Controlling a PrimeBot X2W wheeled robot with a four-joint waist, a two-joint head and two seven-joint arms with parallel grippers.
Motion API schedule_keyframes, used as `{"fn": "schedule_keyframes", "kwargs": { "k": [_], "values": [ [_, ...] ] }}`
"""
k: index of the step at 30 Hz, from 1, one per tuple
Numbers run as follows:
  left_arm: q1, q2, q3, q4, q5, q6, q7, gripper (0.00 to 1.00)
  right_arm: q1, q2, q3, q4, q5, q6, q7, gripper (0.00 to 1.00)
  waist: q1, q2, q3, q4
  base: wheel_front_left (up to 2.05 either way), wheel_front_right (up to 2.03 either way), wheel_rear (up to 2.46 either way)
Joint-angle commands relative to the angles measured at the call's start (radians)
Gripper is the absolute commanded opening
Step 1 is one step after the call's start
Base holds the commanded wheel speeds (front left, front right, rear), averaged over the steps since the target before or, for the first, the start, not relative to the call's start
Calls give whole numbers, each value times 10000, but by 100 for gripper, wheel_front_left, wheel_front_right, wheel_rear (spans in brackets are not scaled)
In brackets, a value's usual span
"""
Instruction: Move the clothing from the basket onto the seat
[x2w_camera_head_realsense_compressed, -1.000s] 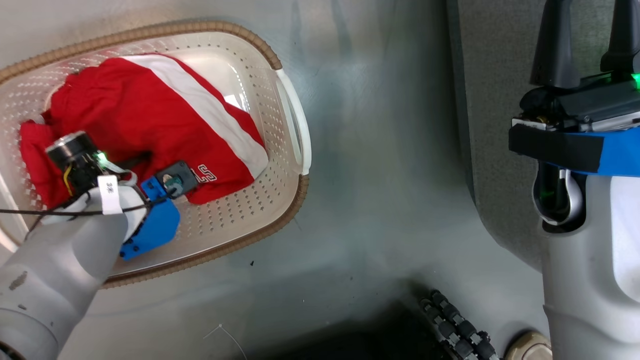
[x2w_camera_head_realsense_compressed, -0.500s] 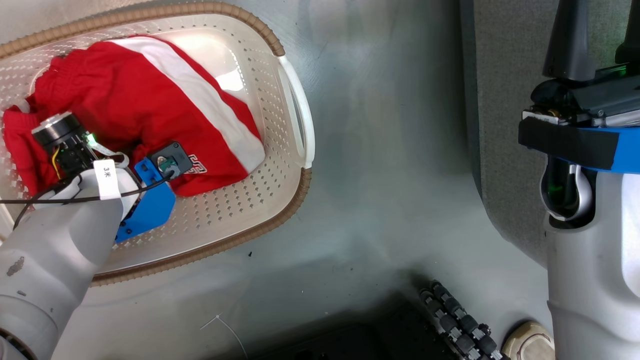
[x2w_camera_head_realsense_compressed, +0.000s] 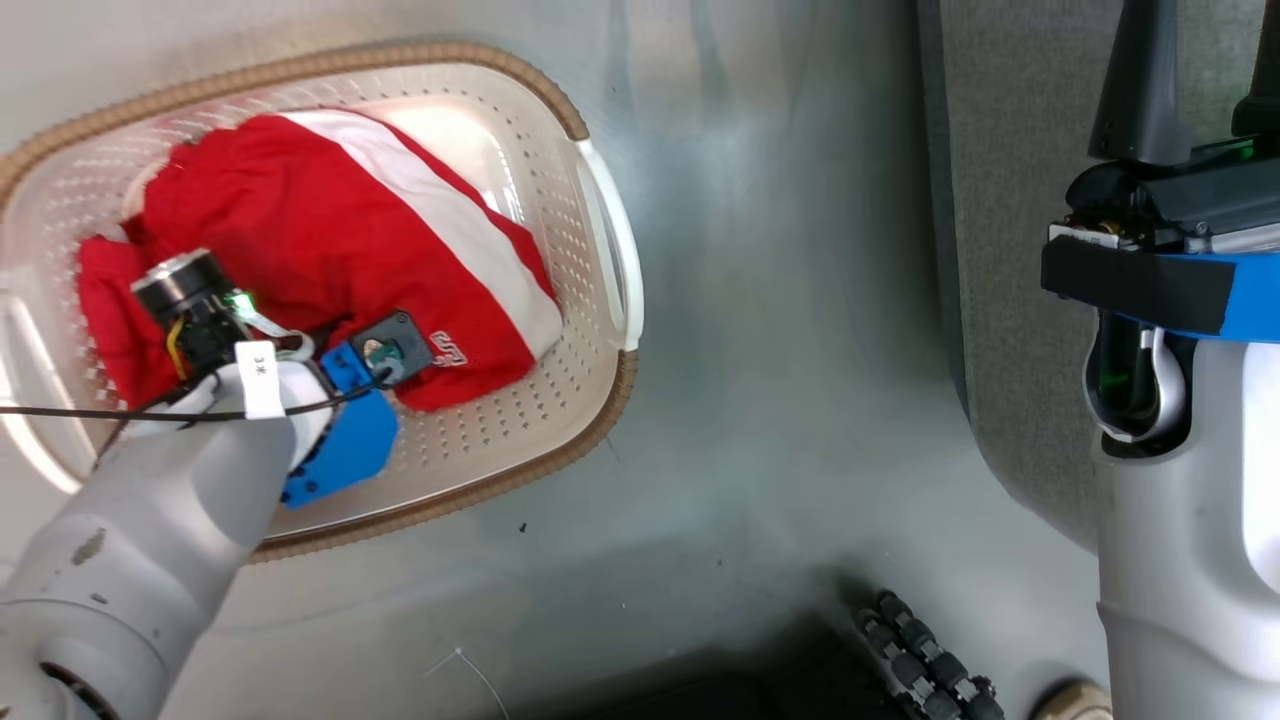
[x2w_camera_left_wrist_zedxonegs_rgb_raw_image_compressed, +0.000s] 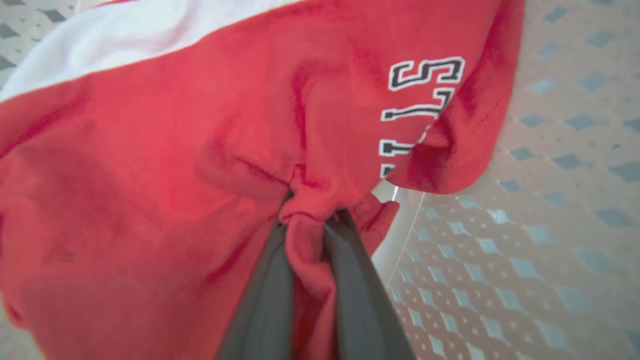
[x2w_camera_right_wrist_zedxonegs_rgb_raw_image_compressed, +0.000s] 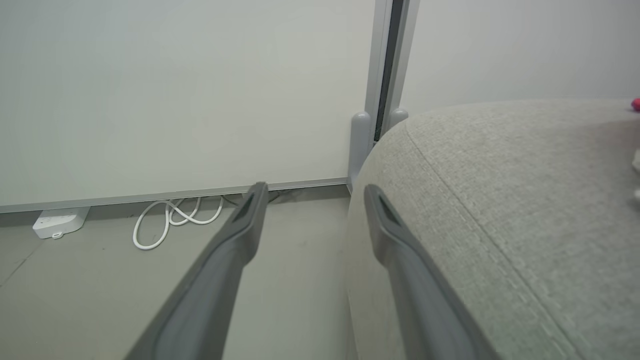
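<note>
The clothing (x2w_camera_head_realsense_compressed: 330, 230), bright red with a broad white stripe and white lettering, lies bunched in the cream perforated basket (x2w_camera_head_realsense_compressed: 480, 430) on the floor at the left. My left arm reaches down into the basket. In the left wrist view my left gripper (x2w_camera_left_wrist_zedxonegs_rgb_raw_image_compressed: 310, 220) is shut on a fold of the red clothing (x2w_camera_left_wrist_zedxonegs_rgb_raw_image_compressed: 150, 165), close to the lettering. The grey fabric seat (x2w_camera_head_realsense_compressed: 1010, 250) fills the upper right. My right gripper (x2w_camera_right_wrist_zedxonegs_rgb_raw_image_compressed: 313, 192) is open and holds nothing, hanging beside the rounded edge of the seat (x2w_camera_right_wrist_zedxonegs_rgb_raw_image_compressed: 500, 200).
Grey floor (x2w_camera_head_realsense_compressed: 780, 350) separates the basket from the seat. My base's black rollers (x2w_camera_head_realsense_compressed: 920, 650) show at the bottom. A white cable (x2w_camera_right_wrist_zedxonegs_rgb_raw_image_compressed: 170, 220) and a power strip (x2w_camera_right_wrist_zedxonegs_rgb_raw_image_compressed: 60, 220) lie by the pale wall. A small pink thing (x2w_camera_right_wrist_zedxonegs_rgb_raw_image_compressed: 636, 104) sits far back on the seat.
The whole head picture has shifted, so the camera moved. My left gripper stays in the red clothing inside the basket. The right gripper is still open beside the seat.
</note>
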Motion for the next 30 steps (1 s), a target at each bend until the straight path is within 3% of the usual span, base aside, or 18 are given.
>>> {"fn": "schedule_keyframes", "kwargs": {
  "k": [1, 13, 19, 30],
  "values": [
    [125, -55, -10, -44, -90, 8, -119, 0, 89, 22, -28, 23, -40, -11, -8, 100, 1, 0, -181, 94, 0, 0, 0],
    [533, -729, -9, -257, -944, 8, -1172, 0, 603, 20, -269, 330, -324, -11, -8, 100, 1, 0, -1518, 665, 0, 0, 0],
    [478, -1015, 110, -471, -1875, 8, -1782, 0, 984, 17, -443, 471, -504, -11, -8, 100, 1, 0, -2300, 999, 0, 0, 0],
    [727, -1037, 803, -1662, -3156, 8, -2157, 0, 1805, 16, -693, 707, -790, -11, -8, 100, 1, 0, -3896, 1505, 0, 0, 0]
  ]
}}
